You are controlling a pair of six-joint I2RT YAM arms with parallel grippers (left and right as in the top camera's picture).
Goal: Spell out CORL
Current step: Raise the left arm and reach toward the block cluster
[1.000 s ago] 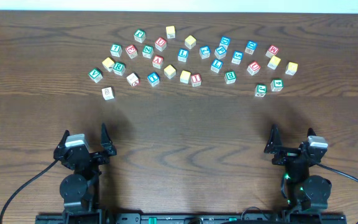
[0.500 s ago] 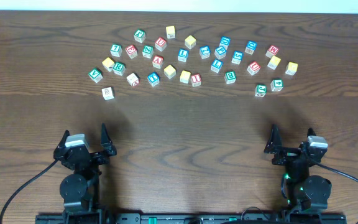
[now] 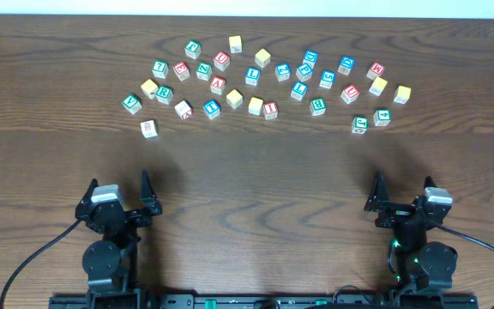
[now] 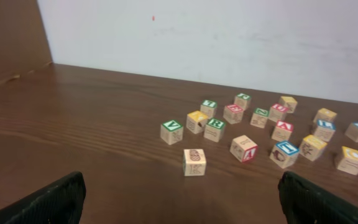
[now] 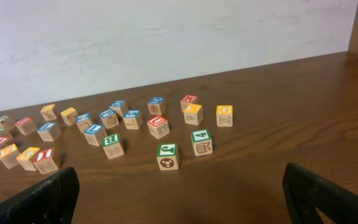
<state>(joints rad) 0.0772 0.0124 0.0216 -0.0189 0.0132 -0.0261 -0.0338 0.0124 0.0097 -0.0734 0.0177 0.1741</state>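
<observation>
From where I stand, the dark brown wooden table (image 3: 247, 172) fills almost the whole scene. Two black robot arms sit at its near edge, one left and one right. The left gripper (image 3: 117, 187) and the right gripper (image 3: 403, 189) both point toward the far side with their fingers spread wide apart. Neither holds anything, and both are well apart from the cubes. Across the far part of the table lies a loose band of small wooden alphabet cubes (image 3: 270, 109), with green, blue, red and yellow tops. The white-faced cube with a green R (image 3: 164, 93) sits toward the left end, just beside a yellow-topped cube (image 3: 149, 87) and near a green V cube (image 3: 131, 104). Other yellow-topped cubes (image 3: 263, 57) are dotted along the band, their letters too small to read. Right of the middle, a white-faced cube with a blue letter (image 3: 298, 90) looks like an L, though I cannot be sure. One pale cube (image 3: 148, 129) sits alone, nearest the left gripper.
</observation>
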